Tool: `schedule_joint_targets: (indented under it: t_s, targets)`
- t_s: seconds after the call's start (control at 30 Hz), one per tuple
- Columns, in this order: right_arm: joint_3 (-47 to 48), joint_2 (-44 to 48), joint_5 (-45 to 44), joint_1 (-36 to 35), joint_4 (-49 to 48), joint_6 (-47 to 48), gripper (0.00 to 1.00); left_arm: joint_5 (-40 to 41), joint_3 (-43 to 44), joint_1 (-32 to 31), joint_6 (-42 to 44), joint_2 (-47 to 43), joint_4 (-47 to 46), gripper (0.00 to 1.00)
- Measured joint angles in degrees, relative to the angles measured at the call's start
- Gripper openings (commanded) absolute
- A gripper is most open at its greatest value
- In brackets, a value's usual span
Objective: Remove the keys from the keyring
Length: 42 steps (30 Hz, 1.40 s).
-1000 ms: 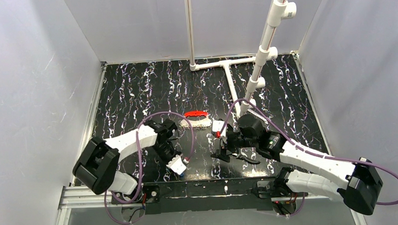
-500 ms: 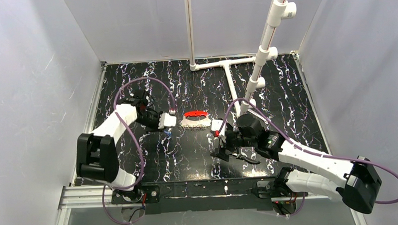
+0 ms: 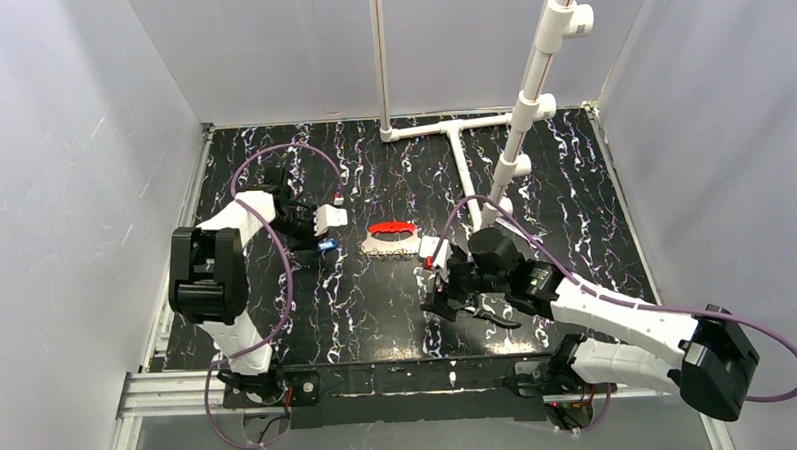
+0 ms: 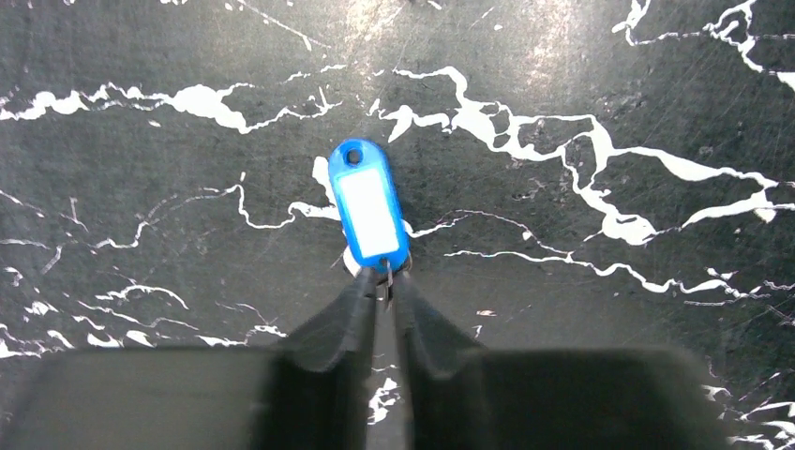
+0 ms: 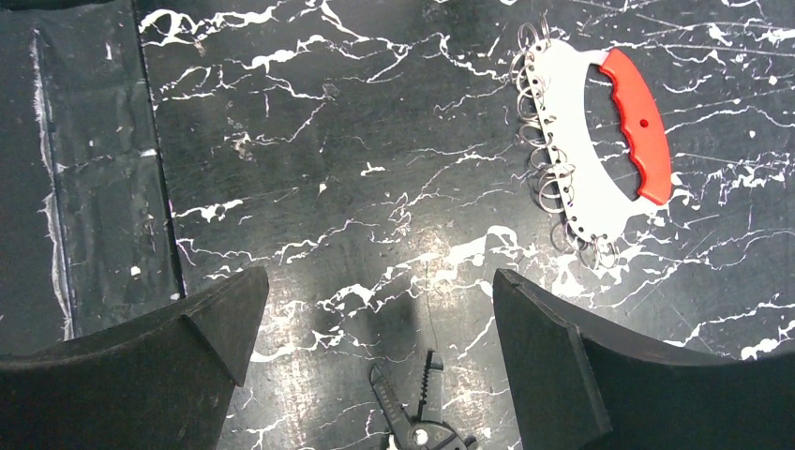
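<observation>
My left gripper (image 3: 325,237) is shut on the small metal ring of a blue key tag (image 3: 327,245) with a white label, left of the table's middle. In the left wrist view the tag (image 4: 368,206) sticks out beyond the closed fingertips (image 4: 386,279). The keyring (image 3: 392,227) is a red grip on a white curved plate with several silvery rings along its edge. It lies at centre, and in the right wrist view (image 5: 600,150) at upper right. No other keys show. My right gripper (image 3: 444,301) is wide open and empty (image 5: 380,281) above the table, near the keyring.
Black-handled pliers (image 3: 493,317) lie under the right gripper; their nose shows in the right wrist view (image 5: 422,412). A white pipe frame (image 3: 451,133) and a slanted pole (image 3: 530,90) stand at the back. White walls close the sides.
My left arm has swung from the near side toward the back of the table, carrying the blue tag. The right arm has barely moved.
</observation>
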<state>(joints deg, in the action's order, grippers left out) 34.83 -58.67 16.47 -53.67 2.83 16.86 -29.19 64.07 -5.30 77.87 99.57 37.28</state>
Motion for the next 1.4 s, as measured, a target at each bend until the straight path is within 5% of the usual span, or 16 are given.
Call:
schedule_joint_targets:
  t_s: [0.17,0.3,0.8,1.07,1.4]
  targets:
    - [0.0,-1.0,-1.4,0.0,0.1,-0.4,0.98,0.1,-1.9,0.0,-0.7,-1.2,0.0,0.76]
    - [0.0,-0.9,-2.6,0.0,0.2,-0.3,0.98,0.1,-2.3,0.0,-3.3,-3.3,0.6,0.98]
    - [-2.0,14.3,-6.1,5.5,3.2,0.8,0.98,-2.7,0.3,0.3,-26.4,-26.9,11.1,0.98]
    - [-3.4,25.0,-5.4,13.6,4.8,0.4,0.98,6.6,-7.2,0.3,-42.1,-46.0,10.3,0.98]
    - [-4.7,38.8,-4.0,25.4,8.7,-3.4,0.98,14.8,-17.9,0.3,-50.6,-70.9,8.3,0.98]
